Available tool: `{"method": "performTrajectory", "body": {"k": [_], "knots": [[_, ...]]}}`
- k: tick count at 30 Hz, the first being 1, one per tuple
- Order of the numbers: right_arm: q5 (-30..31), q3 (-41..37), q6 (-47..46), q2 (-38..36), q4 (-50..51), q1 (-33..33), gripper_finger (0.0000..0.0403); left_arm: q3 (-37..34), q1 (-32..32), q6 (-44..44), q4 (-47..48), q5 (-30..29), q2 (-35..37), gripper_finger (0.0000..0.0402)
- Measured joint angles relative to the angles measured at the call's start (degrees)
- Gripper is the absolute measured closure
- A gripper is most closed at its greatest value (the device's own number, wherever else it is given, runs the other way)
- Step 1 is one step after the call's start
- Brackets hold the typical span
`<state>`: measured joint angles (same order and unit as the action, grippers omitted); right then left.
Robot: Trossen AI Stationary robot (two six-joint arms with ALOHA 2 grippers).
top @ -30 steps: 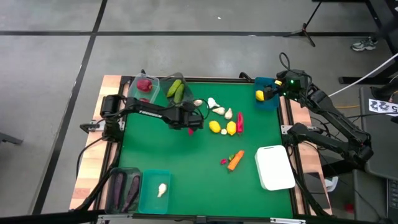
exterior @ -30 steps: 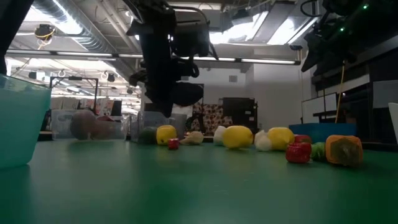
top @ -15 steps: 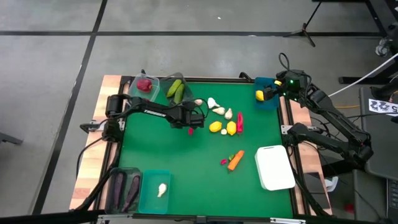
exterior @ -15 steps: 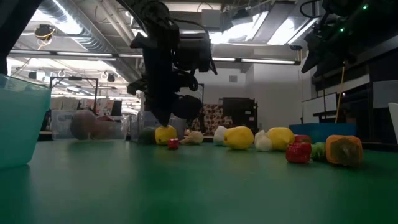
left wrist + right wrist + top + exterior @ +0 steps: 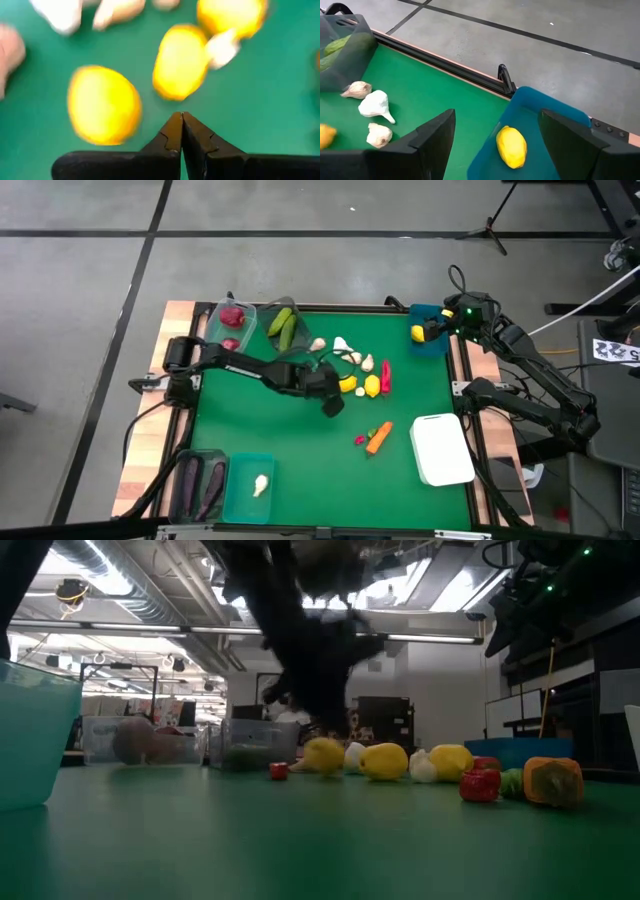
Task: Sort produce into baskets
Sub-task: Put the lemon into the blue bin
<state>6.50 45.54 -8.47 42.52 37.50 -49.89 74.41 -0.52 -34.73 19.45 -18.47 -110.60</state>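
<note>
Your loose lemons [image 5: 372,386] are plain yellow ovals mid-mat, garlic bulbs [image 5: 350,353] just behind them. Left gripper [image 5: 333,406] hangs beside them, fingers pinched together, empty. The right wrist view shows you the lemon in the blue tub [image 5: 511,146] between the right gripper's [image 5: 437,330] widely spread fingers. A small red piece lies beside the carrot [image 5: 378,439].

- My left gripper [image 5: 333,404] is out over the middle of the green mat [image 5: 300,450].
- Three yellow lemons [image 5: 372,385] lie just past it, with white garlic bulbs [image 5: 352,356] behind them.
- My right gripper [image 5: 436,331] hangs over the blue tub [image 5: 428,346].
- A lemon in the tub [image 5: 417,333] sits right by it.
</note>
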Motion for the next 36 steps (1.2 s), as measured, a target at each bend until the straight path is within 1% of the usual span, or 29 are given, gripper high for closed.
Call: {"method": "performTrajectory", "body": {"k": [4,6,9,11,14,17,19,23,27,29,33,36], "knots": [[0.0,0.0,0.0,0.0,0.1,0.0,0.0121,0.0,-1.4,0.5,-0.1,-4.7,1.5,0.0401],[0.0,0.0,0.0,0.0,0.0,0.0,0.0121,0.0,-1.7,3.5,-0.2,-7.3,2.0,0.0401],[-0.1,0.0,0.0,0.0,0.1,0.0,0.0121,0.1,-1.4,11.4,-1.3,-8.3,2.5,0.0399],[-0.1,0.0,0.0,0.0,0.3,0.0,0.0121,0.1,-1.2,11.3,-1.2,-8.4,2.4,0.0389],[-0.1,0.0,0.1,0.0,1.4,0.0,0.0121,0.0,-1.5,11.2,-0.9,-8.1,2.4,0.036],[-0.1,-0.6,0.2,0.0,1.1,0.0,0.0121,0.0,-2.0,10.9,-0.8,-8.1,2.4,0.0321],[-0.1,-1.5,0.2,0.0,0.8,0.0,0.0121,0.0,-1.9,12.4,-0.7,-8.0,2.4,0.0296],[-0.1,-3.8,0.3,0.0,-0.6,0.0,0.0121,0.0,-1.1,9.6,-0.4,-8.1,2.4,0.0251],[-0.1,-4.7,0.3,0.0,-1.5,0.0,0.0121,0.0,-1.4,16.7,0.2,-8.2,2.4,0.0208],[-0.1,-4.9,0.4,0.0,-1.5,0.0,0.0121,0.1,-1.4,18.4,0.0,-8.1,1.9,0.0186],[-0.1,-4.9,0.6,0.0,-1.5,0.0,0.0121,0.1,-0.7,16.2,0.8,-8.2,0.6,0.0149],[-0.1,-4.9,0.6,0.0,-1.5,0.0,0.0121,0.1,-0.2,15.2,1.2,-8.2,-1.1,0.0129]]}}
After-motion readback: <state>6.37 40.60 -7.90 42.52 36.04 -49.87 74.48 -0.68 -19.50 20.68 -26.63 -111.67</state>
